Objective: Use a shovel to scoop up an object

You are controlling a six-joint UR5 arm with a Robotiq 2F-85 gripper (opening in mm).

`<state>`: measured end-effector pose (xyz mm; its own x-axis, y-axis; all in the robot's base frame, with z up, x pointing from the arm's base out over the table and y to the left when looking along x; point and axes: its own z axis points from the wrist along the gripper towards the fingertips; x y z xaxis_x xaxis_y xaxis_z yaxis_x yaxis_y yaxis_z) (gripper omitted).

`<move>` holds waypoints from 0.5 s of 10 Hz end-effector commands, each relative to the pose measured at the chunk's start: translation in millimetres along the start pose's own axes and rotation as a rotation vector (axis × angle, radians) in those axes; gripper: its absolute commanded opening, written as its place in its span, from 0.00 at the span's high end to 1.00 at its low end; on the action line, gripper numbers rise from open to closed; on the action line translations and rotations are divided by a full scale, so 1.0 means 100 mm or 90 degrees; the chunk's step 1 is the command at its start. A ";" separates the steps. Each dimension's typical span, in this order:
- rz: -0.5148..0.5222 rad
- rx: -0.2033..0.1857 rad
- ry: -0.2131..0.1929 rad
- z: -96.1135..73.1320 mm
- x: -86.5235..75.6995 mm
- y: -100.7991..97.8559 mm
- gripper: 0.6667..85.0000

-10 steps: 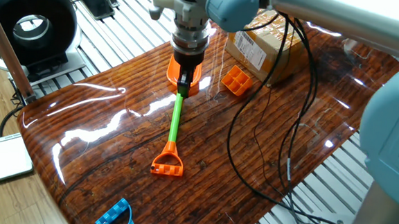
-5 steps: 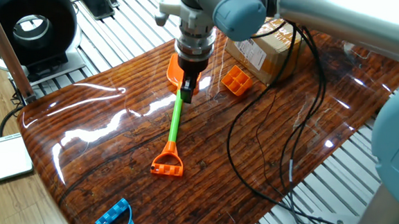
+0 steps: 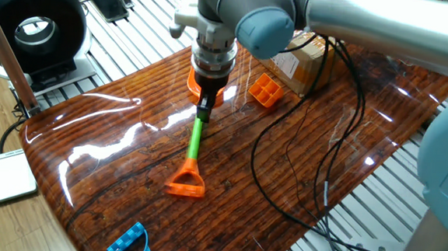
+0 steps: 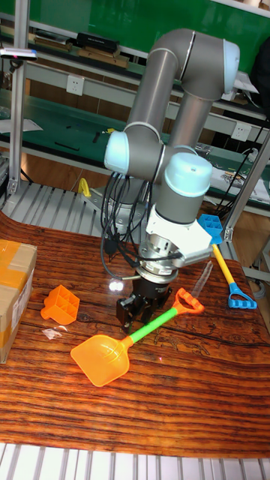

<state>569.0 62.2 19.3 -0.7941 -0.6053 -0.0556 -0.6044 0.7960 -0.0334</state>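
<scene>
The shovel has an orange blade (image 4: 101,360), a green shaft (image 3: 195,139) (image 4: 150,328) and an orange loop end (image 3: 185,187) (image 4: 187,301). My gripper (image 3: 204,107) (image 4: 139,312) is shut on the shaft just behind the blade. In the fixed view the blade (image 3: 193,83) is mostly hidden behind the gripper. In the tall fixed view the shovel tilts, blade low and loop end raised. The object, a small orange grid block (image 3: 264,90) (image 4: 60,305), lies on the table a short way from the blade, apart from it.
A brown cardboard box (image 3: 302,56) (image 4: 13,292) stands just beyond the block. Black cables (image 3: 299,169) hang over the table's right side. A blue toy (image 3: 133,243) lies at the front edge. Another toy shovel, yellow shaft (image 4: 223,266), lies at the side. A black round device (image 3: 33,28) sits off the table.
The gripper has shifted slightly along the table while holding the shaft. The shovel has turned in the grip, so the loop end now shows more edge-on and sits a little higher.
</scene>
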 end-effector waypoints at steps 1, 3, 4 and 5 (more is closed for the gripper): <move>0.012 -0.003 -0.012 0.09 -0.16 0.07 0.38; 0.013 -0.007 0.000 0.03 -0.28 0.01 0.39; 0.013 -0.014 0.004 0.00 -0.34 -0.02 0.39; 0.013 -0.018 0.009 -0.04 -0.38 -0.03 0.39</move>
<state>588.5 76.2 18.8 -0.8006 -0.5973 -0.0482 -0.5969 0.8020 -0.0247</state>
